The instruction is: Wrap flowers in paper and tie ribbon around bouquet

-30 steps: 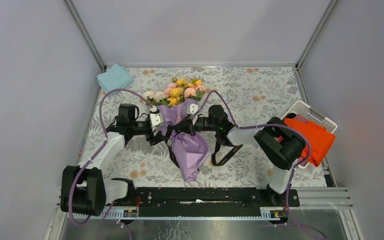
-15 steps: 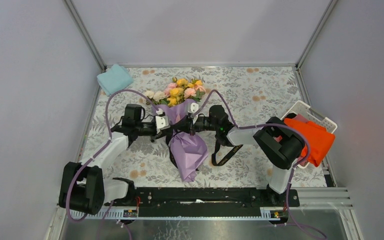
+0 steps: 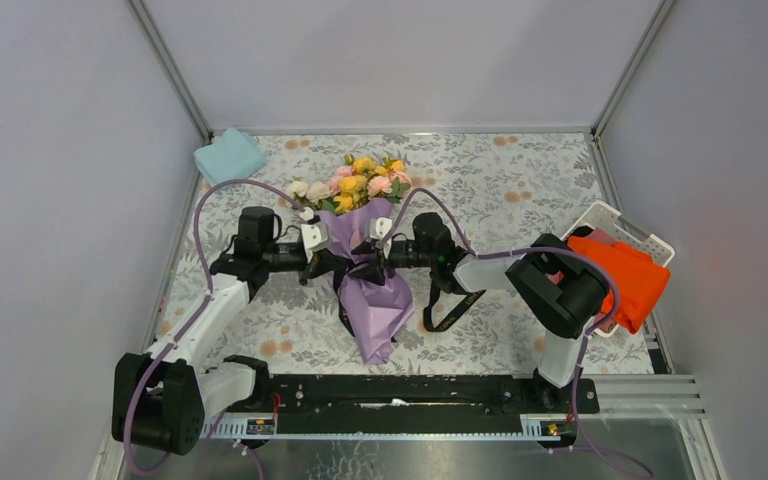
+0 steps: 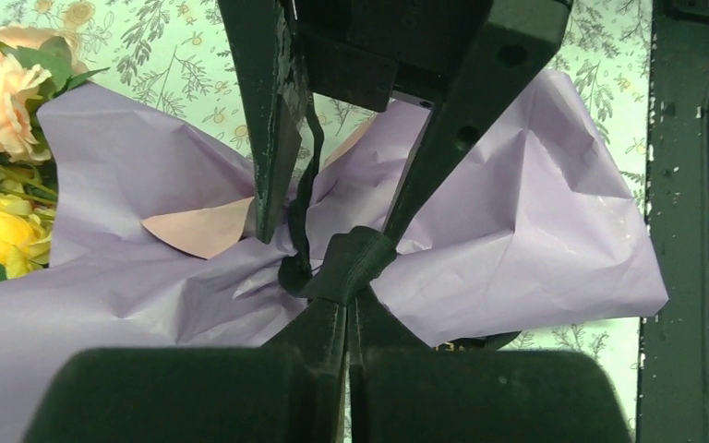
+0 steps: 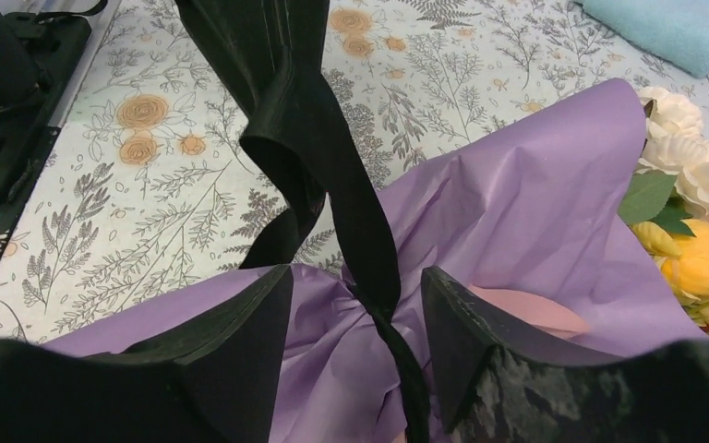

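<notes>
**Ribbon changing hands at the bouquet's waist**

Compared with a second ago, both of my tools are showing the opposite state. My left gripper (image 4: 348, 309), gaping wide then, is now pinching the ribbon (image 5: 360, 212) between fully closed fingers. My right gripper (image 5: 355, 281), clamped then, is now standing with its jaws apart, and the black strand is running loose between them without being squeezed. My left elbow is also sitting further out toward the left wall than before.

Both tools are meeting tip to tip at the narrow middle of the bouquet (image 3: 360, 255), which is lying near the centre of the flowered table (image 3: 520, 180). The ribbon is circling the paper (image 4: 517, 240) there, bunching the lilac sheet into creases on either side. The ribbon's free end is trailing off to the right as a loop on the tabletop.

The flowers (image 3: 355, 180) are fanning out of the far end of the wrap, yellow, pink and white. A light blue cloth (image 3: 228, 157) is lying in the far left corner. An orange cloth (image 3: 625, 275) is sitting in a white basket (image 3: 610, 215) at the right edge.
</notes>
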`<act>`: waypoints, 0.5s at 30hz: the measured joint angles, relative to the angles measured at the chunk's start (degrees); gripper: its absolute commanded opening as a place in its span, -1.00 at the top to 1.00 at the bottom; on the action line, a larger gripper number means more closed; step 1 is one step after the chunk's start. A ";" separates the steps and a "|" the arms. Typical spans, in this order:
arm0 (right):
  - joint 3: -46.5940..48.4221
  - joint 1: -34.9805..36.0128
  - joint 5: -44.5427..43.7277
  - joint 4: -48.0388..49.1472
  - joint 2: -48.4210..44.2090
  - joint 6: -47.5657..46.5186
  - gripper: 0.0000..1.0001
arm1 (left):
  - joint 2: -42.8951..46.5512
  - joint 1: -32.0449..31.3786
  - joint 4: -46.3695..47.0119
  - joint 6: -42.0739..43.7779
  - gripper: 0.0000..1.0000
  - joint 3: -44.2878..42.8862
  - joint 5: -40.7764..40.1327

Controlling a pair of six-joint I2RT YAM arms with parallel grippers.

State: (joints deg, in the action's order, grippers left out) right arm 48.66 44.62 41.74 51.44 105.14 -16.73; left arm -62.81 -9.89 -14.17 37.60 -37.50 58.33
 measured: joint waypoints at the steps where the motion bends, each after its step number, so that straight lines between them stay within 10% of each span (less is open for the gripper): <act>1: 0.00 0.04 0.00 -0.55 0.00 -0.42 -0.26 | 0.02 0.04 0.61 -0.90 1.00 0.35 0.26; 7: 1.07 1.70 -0.09 3.72 2.27 1.07 -0.25 | 0.57 0.20 3.10 -4.55 1.00 1.01 0.85; 15: 2.54 2.95 -0.76 7.98 5.92 5.16 1.00 | 0.90 0.24 5.18 -6.08 0.97 1.62 0.85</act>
State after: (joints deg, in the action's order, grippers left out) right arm 51.20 47.57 40.97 59.42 111.07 -11.57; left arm -61.91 -9.65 -8.99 31.53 -35.88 59.18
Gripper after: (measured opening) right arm 0.120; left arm 0.007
